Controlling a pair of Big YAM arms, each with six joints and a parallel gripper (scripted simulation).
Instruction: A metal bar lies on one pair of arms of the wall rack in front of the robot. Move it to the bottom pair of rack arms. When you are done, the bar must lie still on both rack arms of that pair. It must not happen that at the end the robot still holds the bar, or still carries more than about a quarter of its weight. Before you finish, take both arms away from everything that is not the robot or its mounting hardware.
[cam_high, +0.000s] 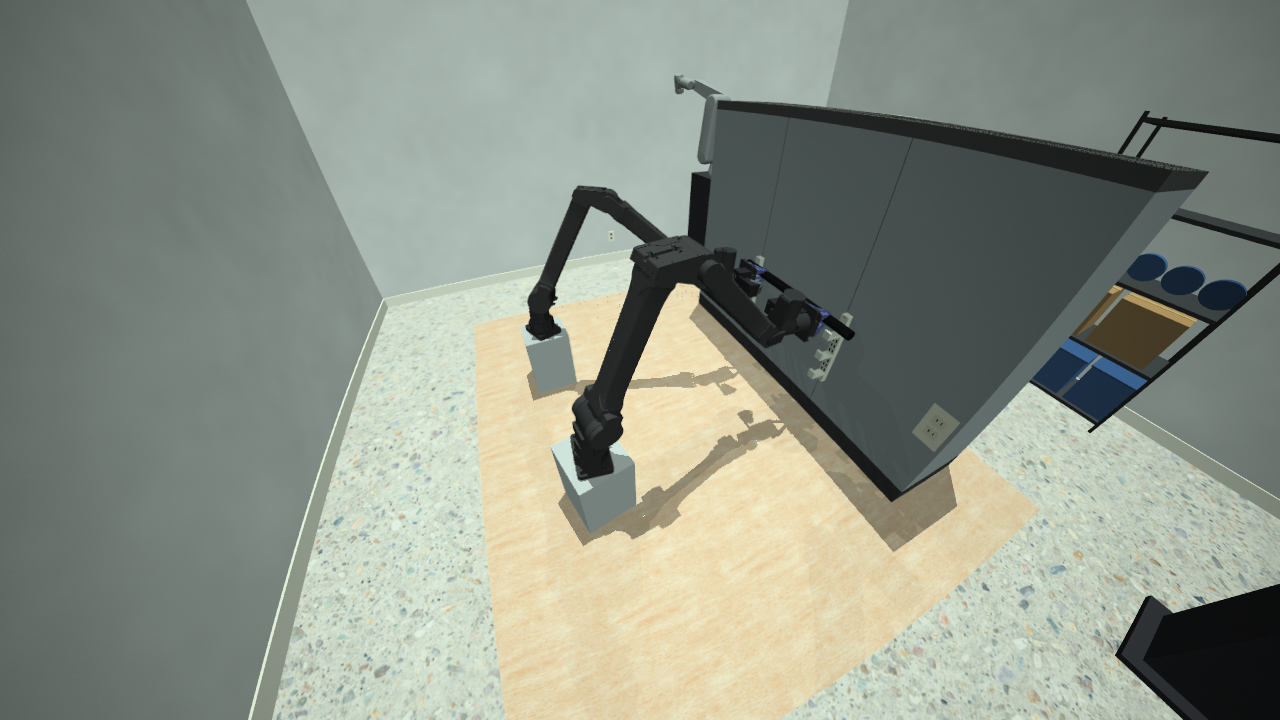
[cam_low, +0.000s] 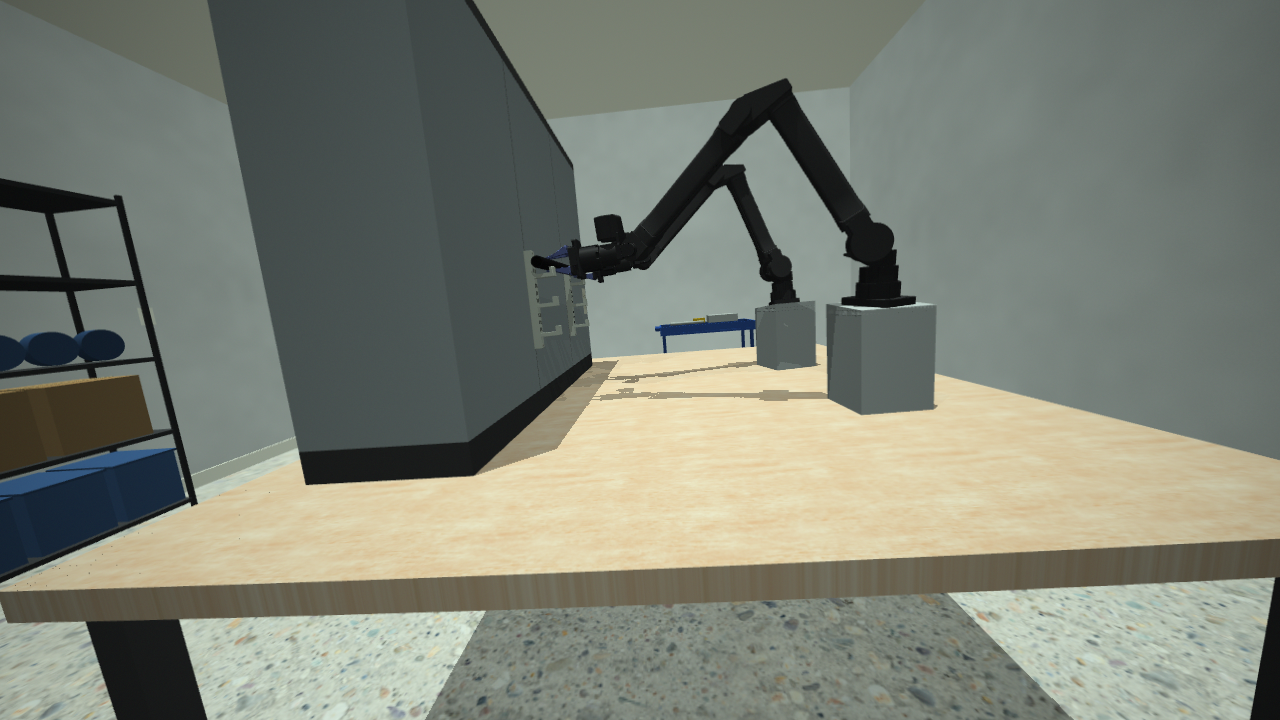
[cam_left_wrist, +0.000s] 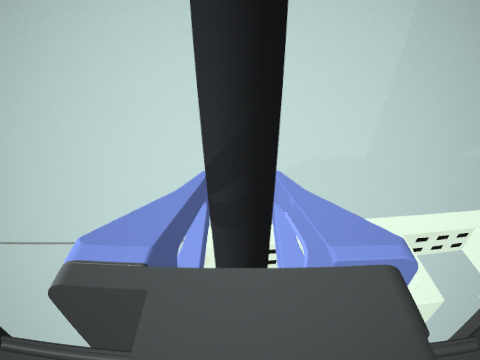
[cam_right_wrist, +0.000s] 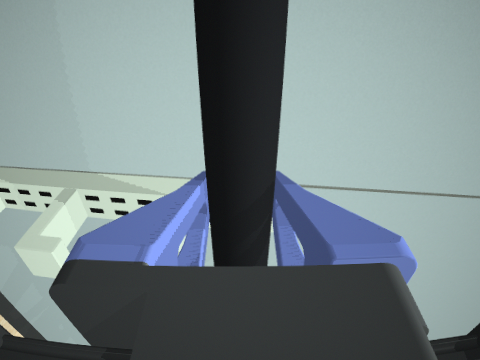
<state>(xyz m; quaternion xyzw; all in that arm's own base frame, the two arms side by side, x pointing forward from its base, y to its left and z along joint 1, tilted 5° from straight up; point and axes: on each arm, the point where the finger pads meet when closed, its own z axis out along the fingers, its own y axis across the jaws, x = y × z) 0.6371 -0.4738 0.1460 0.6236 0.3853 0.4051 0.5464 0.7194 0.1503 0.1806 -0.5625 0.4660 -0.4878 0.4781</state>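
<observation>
1. Both claws, left gripper (cam_high: 759, 268) (cam_low: 556, 261) (cam_left_wrist: 241, 172) and right gripper (cam_high: 821, 317) (cam_right_wrist: 240, 182), are clamped on the one metal bar (cam_high: 839, 327) (cam_low: 539, 261) (cam_left_wrist: 240, 100) (cam_right_wrist: 240, 100).
2. The bar's long axis runs sideways along the gray wall panel (cam_high: 966, 259) (cam_low: 474, 268), one end pointing past the robot's right-hand upright.
3. It is near the rack's top, above the bottom pair; whether it touches rack arms, I can't tell.
4. Two white rack uprights (cam_high: 832, 351) (cam_low: 537, 317); two robot arms, two gray pedestals (cam_high: 546, 362) (cam_high: 617, 501) (cam_low: 897, 362) (cam_low: 787, 340).
</observation>
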